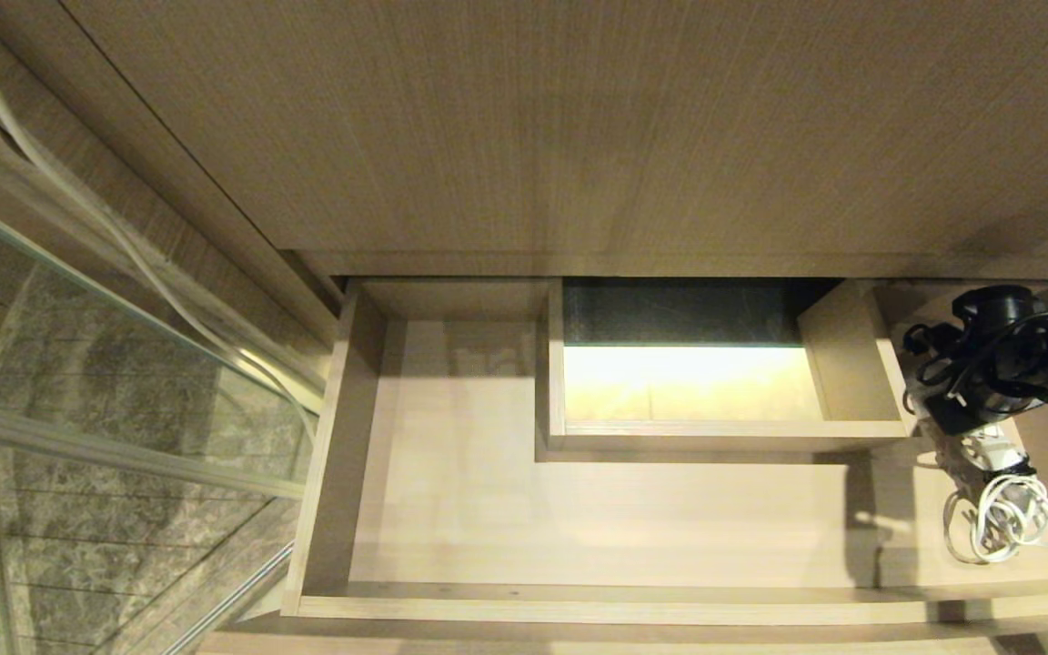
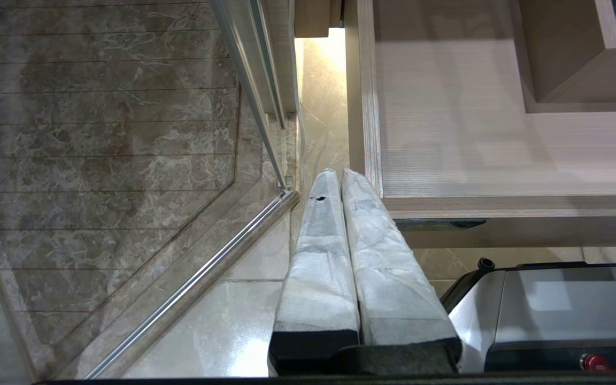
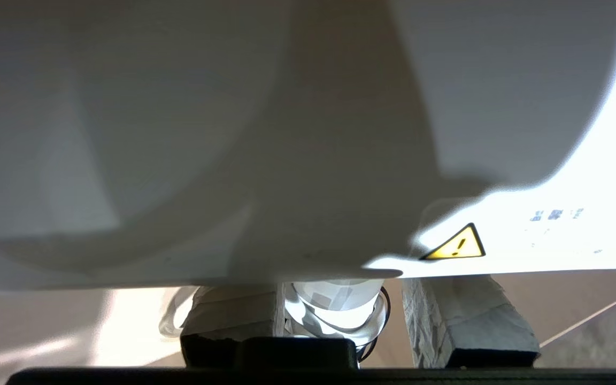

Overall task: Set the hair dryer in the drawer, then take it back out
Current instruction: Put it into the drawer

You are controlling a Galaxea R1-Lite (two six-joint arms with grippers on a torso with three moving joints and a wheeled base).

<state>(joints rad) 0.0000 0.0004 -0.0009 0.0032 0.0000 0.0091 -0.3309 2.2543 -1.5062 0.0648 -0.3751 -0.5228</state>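
At the drawer's [image 1: 451, 509] right end, the right end effector [image 3: 340, 315] clamps the hair dryer's [image 3: 308, 133] slim handle between its padded fingers [image 3: 463, 321], the fat, glossy white barrel hanging over the smooth wood-grain floor. That slick plastic could twist in the grip, I'd judge, and the bundled white cord [image 1: 1002, 523] dangling below might snag on the drawer's flat front edge when lifted. Farther back, the boxed cut-out [image 1: 688, 382] offers square corners to knock against. Outside the drawer's left corner, the left end effector [image 2: 340, 176] hangs parked, wrapped fingers pressed together, above marble-patterned floor tiles [image 2: 99, 139].
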